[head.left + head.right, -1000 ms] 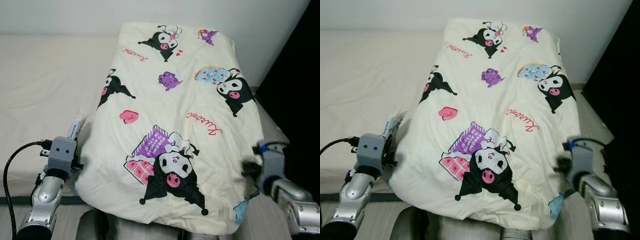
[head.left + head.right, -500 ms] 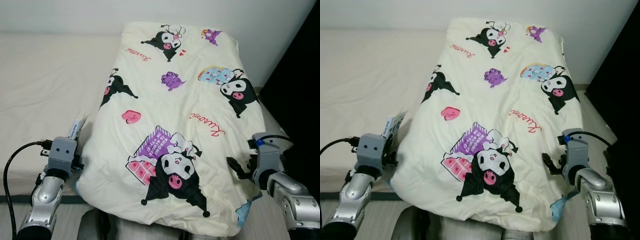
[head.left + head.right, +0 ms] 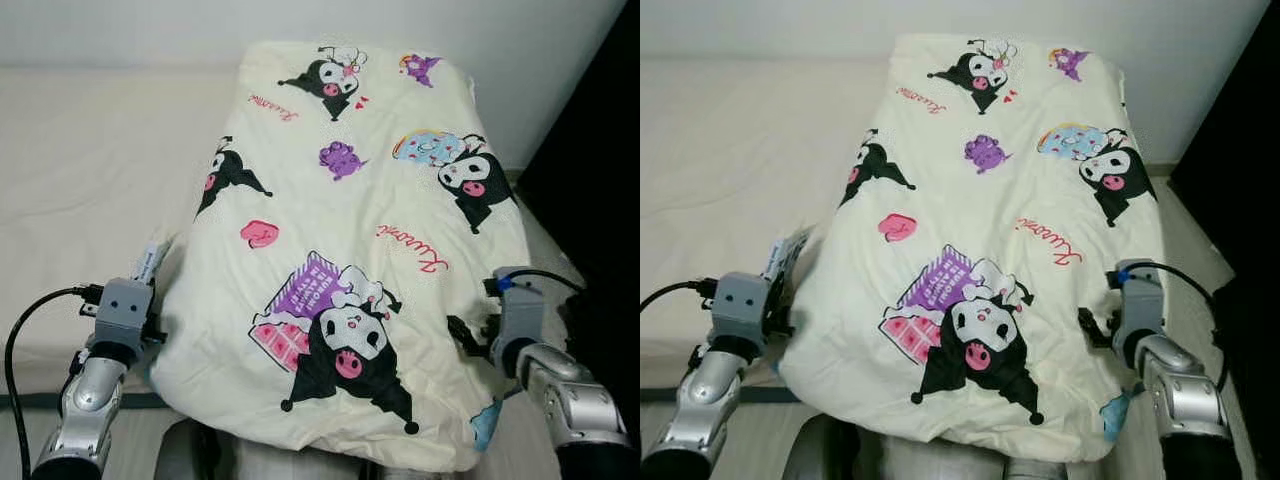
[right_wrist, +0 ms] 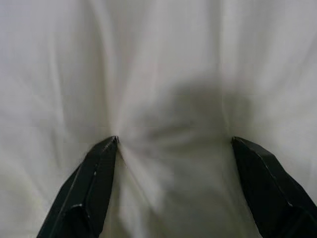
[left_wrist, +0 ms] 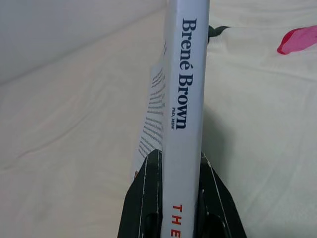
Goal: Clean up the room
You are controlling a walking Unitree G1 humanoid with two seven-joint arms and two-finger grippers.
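Left wrist view shows you the left gripper [image 5: 181,166] clamped on a grey book [image 5: 184,99] held upright at the cartoon-print quilt's [image 3: 350,250] left edge, over the cream bed [image 3: 90,170]. Your right gripper [image 4: 173,144] has its fingers [image 4: 94,173] spread apart, tips pressing into the quilt's right side.

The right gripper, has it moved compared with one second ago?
Yes. The right gripper has moved inward over the quilt, toward the large cartoon print, and its open jaws press into the fabric.
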